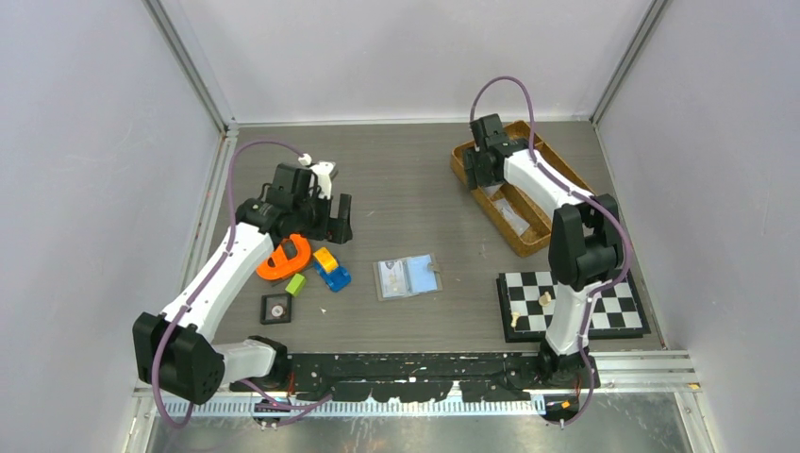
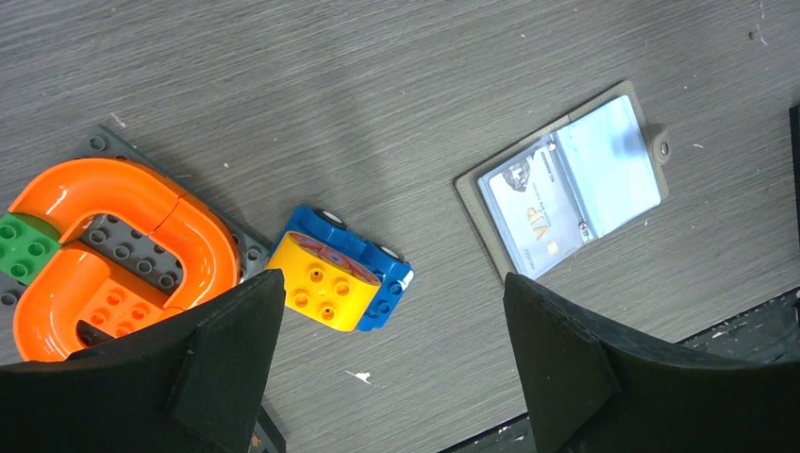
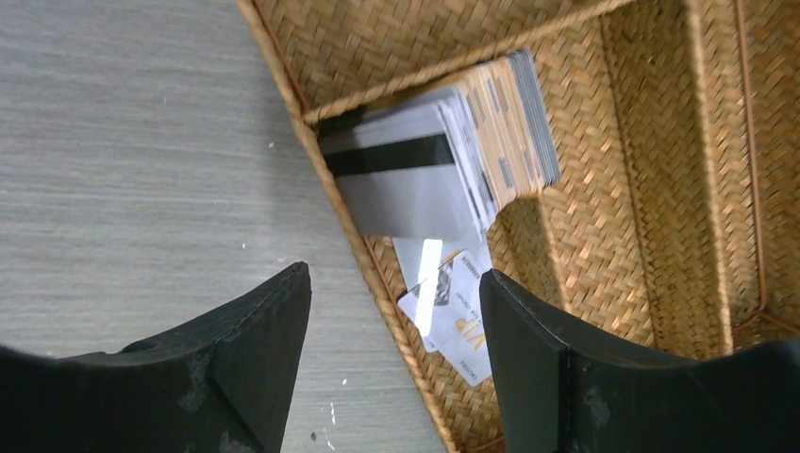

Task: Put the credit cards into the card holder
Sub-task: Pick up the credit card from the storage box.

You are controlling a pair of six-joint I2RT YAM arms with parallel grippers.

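The card holder (image 1: 408,276) lies open on the table's middle, light blue inside up, snap tab to the right. In the left wrist view a pale "VIP" card (image 2: 530,212) sits in the left pocket of the card holder (image 2: 613,165). My left gripper (image 1: 330,225) (image 2: 391,278) hangs open and empty above the table, left of the holder. More credit cards (image 3: 443,170) stand as a leaning stack in the wicker basket (image 3: 332,203), with loose cards (image 3: 453,316) flat on its floor. My right gripper (image 1: 483,168) (image 3: 394,274) is open, empty, above the basket's rim.
An orange curved track (image 1: 285,257) on a grey plate, a yellow-and-blue toy car (image 1: 330,269), a green brick (image 1: 295,283) and a black tile with a dial (image 1: 275,308) lie under the left arm. A chessboard (image 1: 613,307) with pieces sits front right. The basket (image 1: 552,170) stands back right.
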